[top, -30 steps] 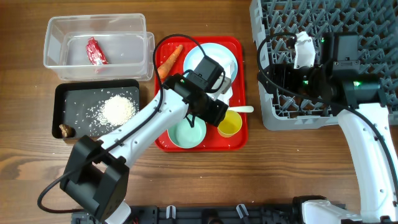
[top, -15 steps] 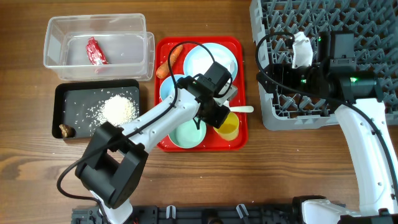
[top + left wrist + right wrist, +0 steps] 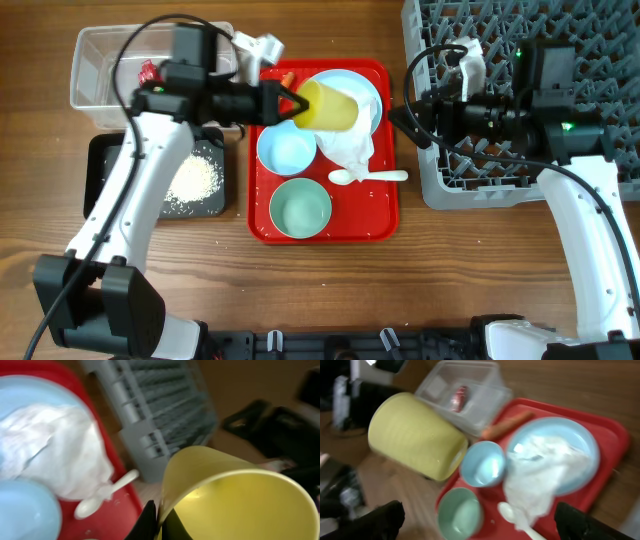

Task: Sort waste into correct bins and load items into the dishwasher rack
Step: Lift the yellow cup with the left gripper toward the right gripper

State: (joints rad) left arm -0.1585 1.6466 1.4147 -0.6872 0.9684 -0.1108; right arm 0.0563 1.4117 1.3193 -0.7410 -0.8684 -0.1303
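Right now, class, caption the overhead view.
Left claw holds yellow cup above the red tray; right claw open beside the rack.

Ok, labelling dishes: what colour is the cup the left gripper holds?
Yellow cup, clearest in the right wrist view.

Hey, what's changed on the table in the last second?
The left pincer shut on the rim of the yellow cup and lifted it off the red tray, up over the plate, tipped sideways. The blue bowl, green bowl, napkin and spoon stayed put.
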